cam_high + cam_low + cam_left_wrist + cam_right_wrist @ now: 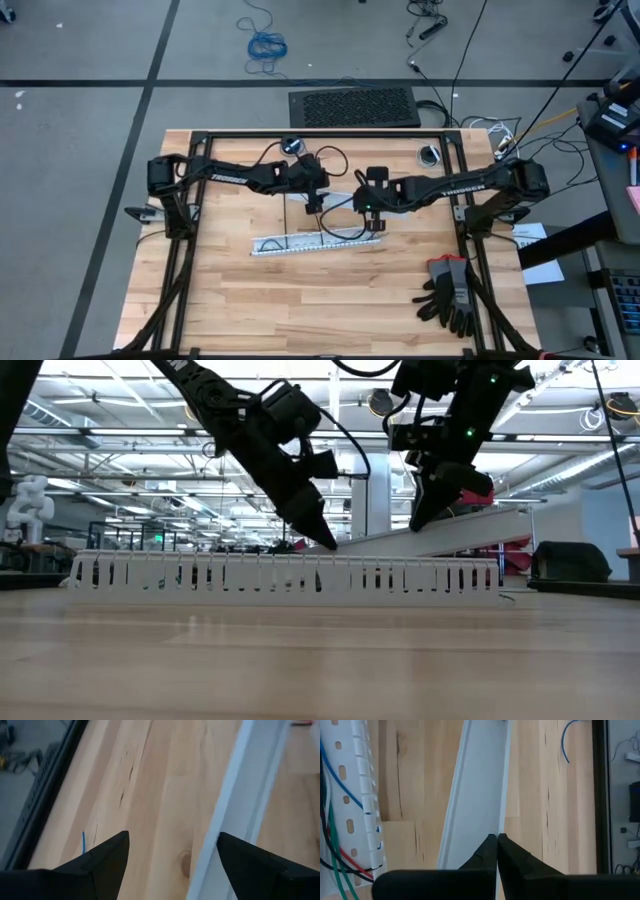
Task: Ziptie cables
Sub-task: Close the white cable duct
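A white slotted strip (300, 243) lies along the middle of the table; the cables (331, 851), thin blue, green, red and black wires, run in it. One loose blue wire (564, 742) lies apart on the wood. My right gripper (497, 838) is shut on a flat white cover strip (477, 795), which slants up in the low view (470, 530). My left gripper (172, 850) hangs open over that strip's low end (240, 790), fingers on either side. Whether they touch it does not show. My right gripper pinches one long edge (503, 822) of the flat white cover strip between its two shut fingertips. The fingers come slanting down from above. The strip is tilted: its held part (440, 538) is off the table and its other end (340, 547) is low by the slotted strip.
A pair of black and grey gloves (450, 293) lies at the table's near right corner. A black metal frame (455, 190) borders the work area. A black mat (355, 107) and a blue coiled cord (266, 45) are on the floor beyond the far edge.
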